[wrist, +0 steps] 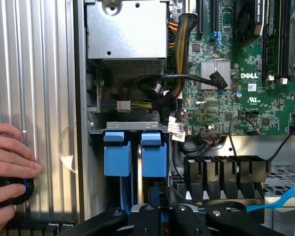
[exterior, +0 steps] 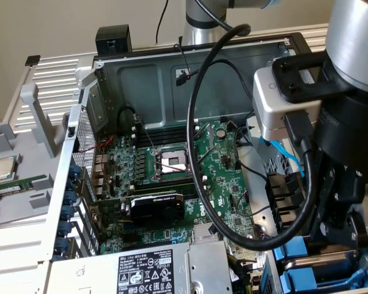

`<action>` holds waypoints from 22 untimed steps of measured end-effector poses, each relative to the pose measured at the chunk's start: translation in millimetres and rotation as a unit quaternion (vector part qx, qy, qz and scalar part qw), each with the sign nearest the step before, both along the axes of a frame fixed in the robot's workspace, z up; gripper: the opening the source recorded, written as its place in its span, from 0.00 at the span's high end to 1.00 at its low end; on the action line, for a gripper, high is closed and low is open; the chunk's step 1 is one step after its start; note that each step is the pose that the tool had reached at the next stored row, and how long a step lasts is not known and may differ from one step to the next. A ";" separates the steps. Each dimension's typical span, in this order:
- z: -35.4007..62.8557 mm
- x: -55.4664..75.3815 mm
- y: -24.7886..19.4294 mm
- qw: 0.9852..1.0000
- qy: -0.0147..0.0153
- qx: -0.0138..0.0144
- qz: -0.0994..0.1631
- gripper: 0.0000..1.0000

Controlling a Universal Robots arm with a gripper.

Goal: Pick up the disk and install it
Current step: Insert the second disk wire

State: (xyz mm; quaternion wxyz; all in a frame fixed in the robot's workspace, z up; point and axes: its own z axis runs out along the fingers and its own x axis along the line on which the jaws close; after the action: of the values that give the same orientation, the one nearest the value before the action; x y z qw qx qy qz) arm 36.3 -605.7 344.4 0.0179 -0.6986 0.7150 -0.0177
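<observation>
Claw (wrist: 160, 216) nearly shut, low in frame over drive bay; hold on anything not discernible. Disk (wrist: 153, 155) seated upright in bay, lower centre: blue plastic carrier, beside similar blue-framed drive (wrist: 117, 155).

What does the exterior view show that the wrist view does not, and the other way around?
Exterior view alone: a loose processor chip on the grey tray at that view's left, and the empty CPU socket.

Wrist view alone: a person's hand resting on the ribbed metal surface, and two blue drive carriers standing side by side in their bay.

Both: the green motherboard, the silver power supply, and the gripper low over the drive bay.
</observation>
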 end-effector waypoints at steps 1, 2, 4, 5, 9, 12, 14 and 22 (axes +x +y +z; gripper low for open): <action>-0.1 0.0 0.0 1.000 0.000 0.000 0.000 0.84; -0.1 0.0 0.0 1.000 0.000 0.000 0.000 0.84; -0.1 0.0 0.0 1.000 -0.001 0.000 0.000 0.84; -0.1 -0.1 0.0 1.000 -0.002 0.000 0.000 0.84; -0.3 -0.2 0.0 1.000 -0.005 0.000 0.000 0.84; -0.6 -1.8 0.0 1.000 -0.006 0.000 0.000 0.84; -0.6 -4.3 0.1 1.000 -0.008 0.000 0.000 0.84; -0.3 -7.6 0.2 1.000 -0.027 0.000 0.000 0.84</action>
State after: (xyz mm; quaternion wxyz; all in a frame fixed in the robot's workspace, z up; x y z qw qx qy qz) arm 28.6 -605.5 344.1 0.0373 -0.6978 0.7143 -0.0366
